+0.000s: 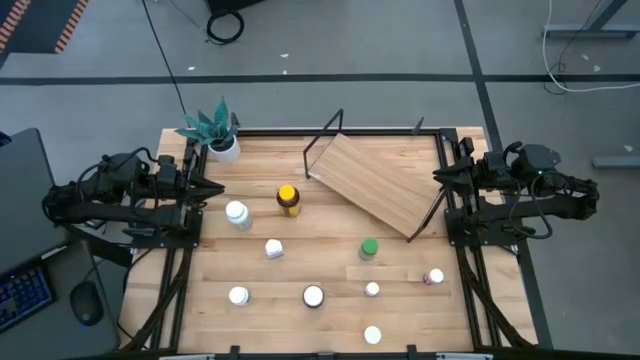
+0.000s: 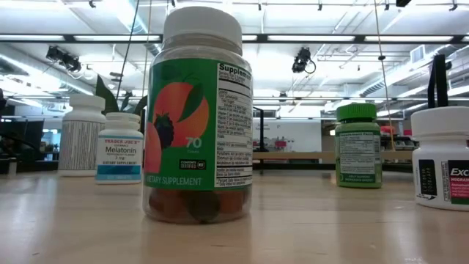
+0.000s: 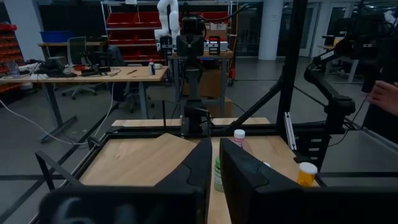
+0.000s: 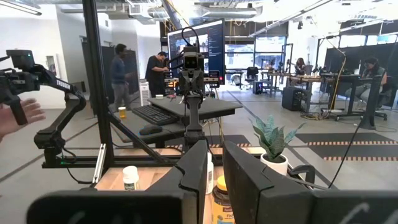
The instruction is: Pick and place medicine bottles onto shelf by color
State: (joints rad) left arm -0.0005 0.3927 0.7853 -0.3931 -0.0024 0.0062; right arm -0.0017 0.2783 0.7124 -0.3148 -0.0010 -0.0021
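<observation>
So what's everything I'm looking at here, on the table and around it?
White-capped bottles: six, mostly white, scattered over the table's left and near parts.
Amber bottle: one, yellow cap, just left of the shelf.
Green-capped bottle: one, in front of the shelf.
Pinkish bottle: one, near the right edge.
Shelf: one, light wood board in a black wire frame, far right part, empty.
Potted plant: one, green in a white pot, far left corner.
Table: one, wooden planks.
People: four, two standing in dark clothes and two seated, in the room beyond.
Person's hand: one, beside the rig.
Left gripper: dark, at the left edge, holding nothing.
Right gripper: dark, at the right edge, holding nothing.
</observation>
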